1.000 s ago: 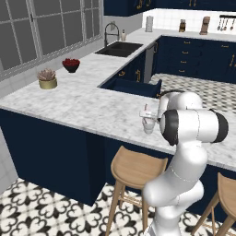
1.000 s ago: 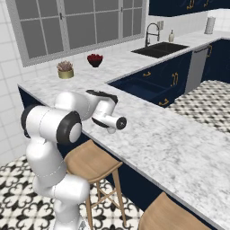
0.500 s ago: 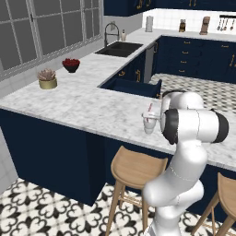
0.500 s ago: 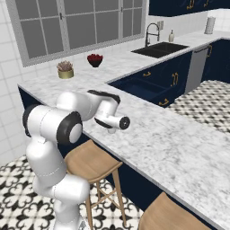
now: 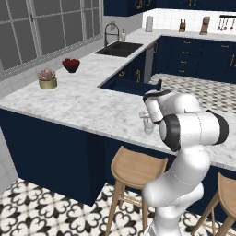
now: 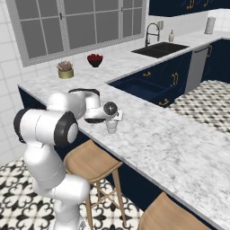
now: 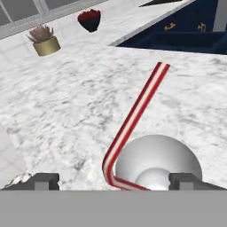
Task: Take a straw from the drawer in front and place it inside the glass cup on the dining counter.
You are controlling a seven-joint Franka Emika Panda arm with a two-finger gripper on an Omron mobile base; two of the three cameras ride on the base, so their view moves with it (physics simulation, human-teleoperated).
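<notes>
My gripper [image 7: 113,181] hangs just above the glass cup [image 7: 155,162] on the dining counter [image 7: 66,111], its 2 fingertips [image 7: 42,181] spread wide gripping nothing. The straw [image 7: 133,117] rests in the cup, leaning over the rim. Behind the counter the drawer [image 5: 131,86] stands open.

Base views flanking; hand view close.

Veined white-grey marble dining counter [image 5: 92,108], clear glass cup [image 6: 111,126], smooth wooden stools [image 5: 138,167].
</notes>
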